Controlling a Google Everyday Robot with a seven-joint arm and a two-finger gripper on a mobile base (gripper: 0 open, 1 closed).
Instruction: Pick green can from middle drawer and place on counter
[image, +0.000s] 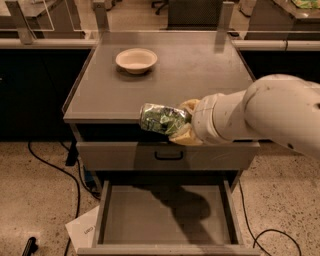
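Speckled floor all round, dark cables (50, 167) trailing at left, a sheet of paper (82, 231) by the cabinet foot. Up top, the bench (200, 75), flat and grey, carrying a cream bowl (136, 60) toward its far-left corner. Down low, the middle drawer (131, 220), pulled wide open, a broad shadow across its floor. Between the two, a shut drawer front with a dark handle (168, 155).

And front and centre, the tool (181, 122), reaching in from the right on a bulky white arm (270, 112), clenched on the green can (161, 119). Up in the air, well clear of the drawer, overlapping the bench's front lip in this view. Hard to say whether over that lip or just short of it.

Can on its side, long axis running left to right, one end poking out leftward past the fingers (189, 106), the other buried toward the wrist.

By the look of it, lift done, placing not yet. Everything now hanging on one relation: bench top lying straight beyond the can, away from the camera, and lower than the grip. So probably a carry forward over the lip. Open grey ahead, bowl well apart. Risks, at a guess: clipping that raised edge, or a sideways can rolling once let go.
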